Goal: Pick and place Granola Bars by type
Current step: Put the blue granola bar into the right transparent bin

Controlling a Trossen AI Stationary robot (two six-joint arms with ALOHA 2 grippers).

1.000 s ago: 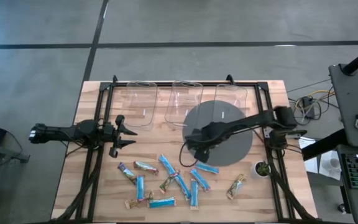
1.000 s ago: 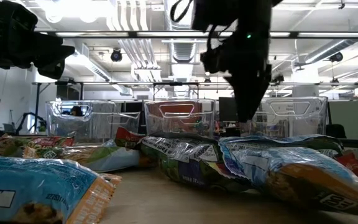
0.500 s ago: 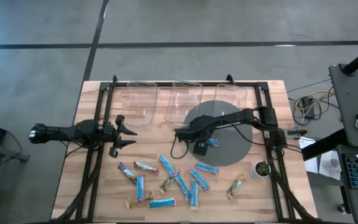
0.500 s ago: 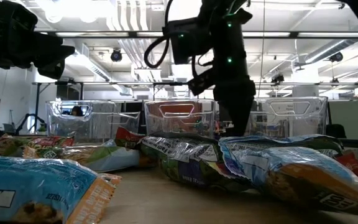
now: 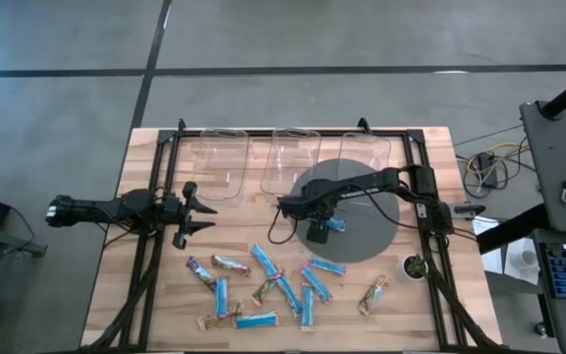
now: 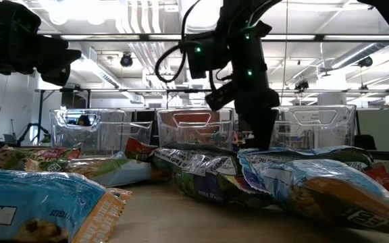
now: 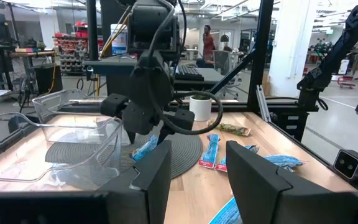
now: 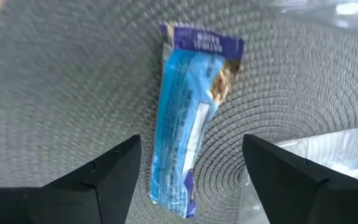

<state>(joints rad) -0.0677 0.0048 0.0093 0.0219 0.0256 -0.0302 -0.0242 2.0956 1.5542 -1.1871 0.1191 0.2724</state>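
A bright blue granola bar (image 5: 335, 224) (image 8: 192, 93) lies flat on the round grey woven mat (image 5: 371, 211). My right gripper (image 5: 318, 234) (image 8: 190, 140) hangs over it, pointing down and open, one finger on either side of the bar's near half, apart from the wrapper. The other granola bars (image 5: 273, 285), blue, tan and dark ones, lie scattered on the wood near the table's near edge. My left gripper (image 5: 202, 210) (image 7: 197, 180) waits open at the table's left side, holding nothing.
Three clear plastic bins (image 5: 293, 157) stand in a row along the far edge, the middle and right ones overlapping the mat. A small white cup with a plant (image 5: 416, 265) stands at the right. Dark frame rails (image 5: 145, 265) run along both table sides.
My right arm has swung its wrist round over the mat and come down a little toward it. A blue bar that did not show a second ago now lies on the mat beside the gripper. The bars near the near edge have stayed put.
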